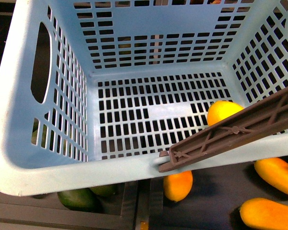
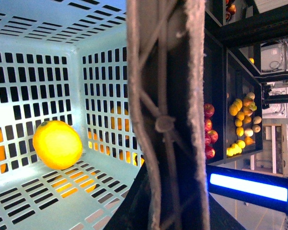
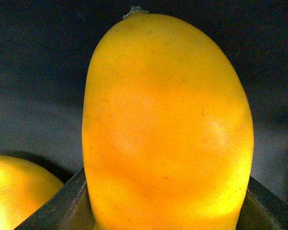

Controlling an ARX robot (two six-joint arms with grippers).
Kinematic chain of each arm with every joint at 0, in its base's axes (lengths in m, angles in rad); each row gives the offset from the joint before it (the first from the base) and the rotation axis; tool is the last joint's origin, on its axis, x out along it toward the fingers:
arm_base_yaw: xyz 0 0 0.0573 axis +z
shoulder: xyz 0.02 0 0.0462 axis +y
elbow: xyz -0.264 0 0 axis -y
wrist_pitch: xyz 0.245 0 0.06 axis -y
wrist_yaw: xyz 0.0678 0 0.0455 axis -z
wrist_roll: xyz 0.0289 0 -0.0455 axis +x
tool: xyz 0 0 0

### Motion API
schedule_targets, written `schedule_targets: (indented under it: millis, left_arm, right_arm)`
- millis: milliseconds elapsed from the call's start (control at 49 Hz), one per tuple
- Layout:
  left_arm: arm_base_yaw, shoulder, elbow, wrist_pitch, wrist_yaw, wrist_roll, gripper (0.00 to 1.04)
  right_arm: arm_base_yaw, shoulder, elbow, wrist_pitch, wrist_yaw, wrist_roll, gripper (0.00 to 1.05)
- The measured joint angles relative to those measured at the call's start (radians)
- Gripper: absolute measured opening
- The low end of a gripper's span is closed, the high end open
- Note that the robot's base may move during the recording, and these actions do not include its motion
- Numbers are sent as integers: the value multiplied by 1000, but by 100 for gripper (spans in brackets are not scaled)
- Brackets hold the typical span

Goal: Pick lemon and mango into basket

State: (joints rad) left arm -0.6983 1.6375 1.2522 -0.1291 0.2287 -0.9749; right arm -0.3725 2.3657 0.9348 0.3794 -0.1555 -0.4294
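Mango (image 3: 167, 120) sits between right gripper (image 3: 165, 208) fingers, jaws pressing both its sides. Lemon (image 1: 223, 111) on basket (image 1: 19, 143) floor near right wall, partly behind brown handle (image 1: 239, 129). Left gripper jaws hidden, cannot tell.

- The lemon (image 1: 223, 111) is lying in the basket (image 1: 19, 158), on the floor by its right wall.
- The handle (image 1: 239, 129) is slanting across the basket's front right corner, partly over the lemon.
- A mango (image 1: 278, 175) is lying outside, before the basket on the right, with a second mango (image 1: 268, 213) nearer still.
- The oval fruits (image 1: 76, 197) are sitting under the front rim on the left.
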Motion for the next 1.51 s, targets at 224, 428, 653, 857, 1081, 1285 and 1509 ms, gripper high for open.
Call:
schedule_targets:
  millis: [224, 428, 653, 857, 1081, 1285, 1509]
  left_arm:
    - [0, 0, 0, 0, 0, 0, 5]
    - [0, 0, 0, 0, 0, 0, 5]
    - [0, 0, 0, 0, 1, 0, 5]
    - [0, 0, 0, 0, 0, 0, 5]
    - [0, 0, 0, 0, 0, 0, 5]
    - [0, 0, 0, 0, 1, 0, 5]
    - [0, 0, 0, 0, 0, 0, 5]
  right_arm:
    - [-71, -301, -146, 30, -163, 120, 60]
    - [-153, -693, -274, -19, -341, 263, 60]
    - [-113, -1053, -295, -122, -362, 391, 60]
    - [100, -1203, -282, -186, -263, 457, 60]
    - [352, -1199, -233, -188, -106, 495, 60]
    - [538, -1112, -217, -174, 23, 507, 60]
    - [577, -1098, -220, -179, 82, 520, 88]
